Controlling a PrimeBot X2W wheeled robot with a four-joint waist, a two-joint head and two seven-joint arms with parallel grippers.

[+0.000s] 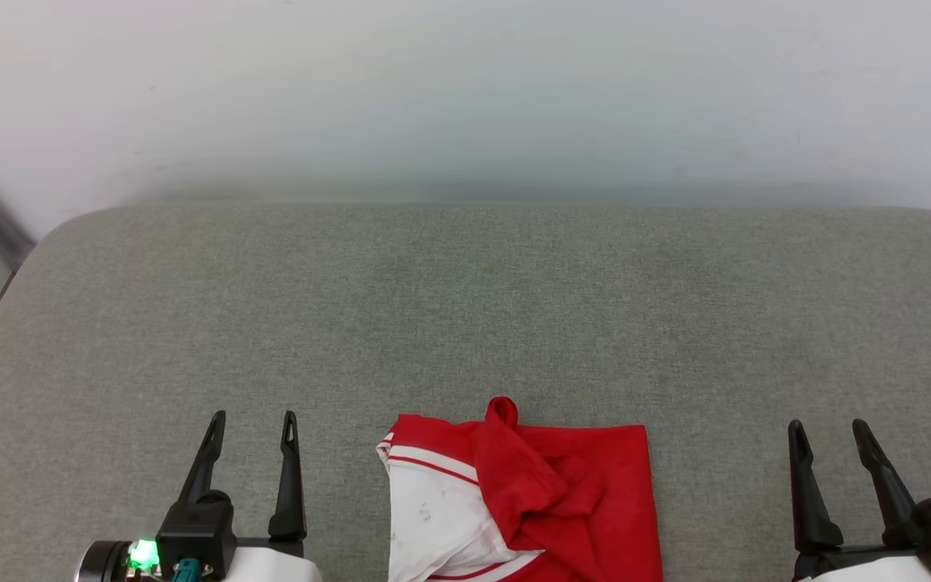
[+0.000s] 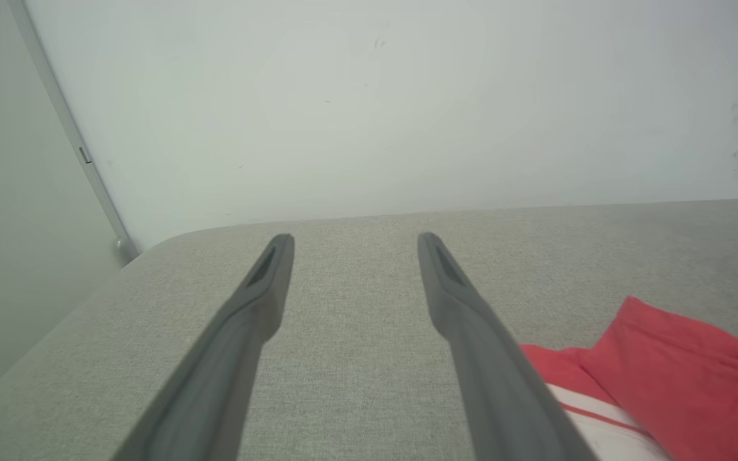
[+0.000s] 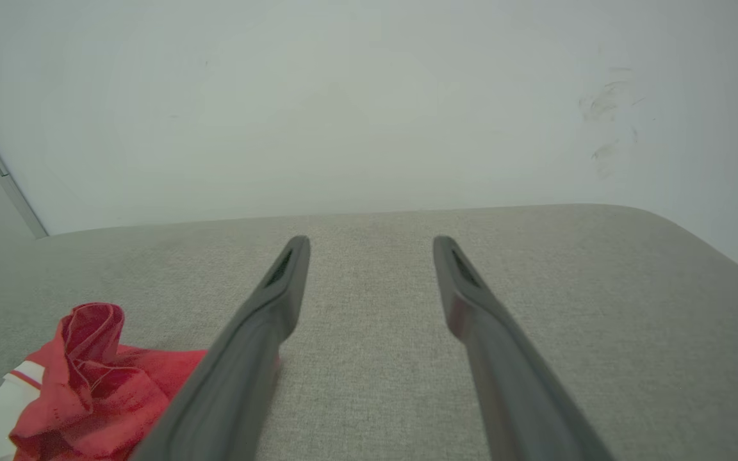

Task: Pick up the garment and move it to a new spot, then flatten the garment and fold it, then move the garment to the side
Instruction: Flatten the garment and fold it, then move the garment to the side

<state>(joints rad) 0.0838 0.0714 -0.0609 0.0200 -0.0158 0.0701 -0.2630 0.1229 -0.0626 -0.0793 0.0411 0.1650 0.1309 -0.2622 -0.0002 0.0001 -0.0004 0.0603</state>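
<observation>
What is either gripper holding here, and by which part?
Nothing. The left gripper and right gripper are both open, apart from the garment lying between them.

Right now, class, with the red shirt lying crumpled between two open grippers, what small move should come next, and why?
Probably swing the left gripper inward and down to the white-trimmed side of the red shirt. It lies bunched and ungrasped; the right gripper is open too, also clear of it.

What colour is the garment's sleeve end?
The sleeve end is white, red-striped; best in head view.
</observation>
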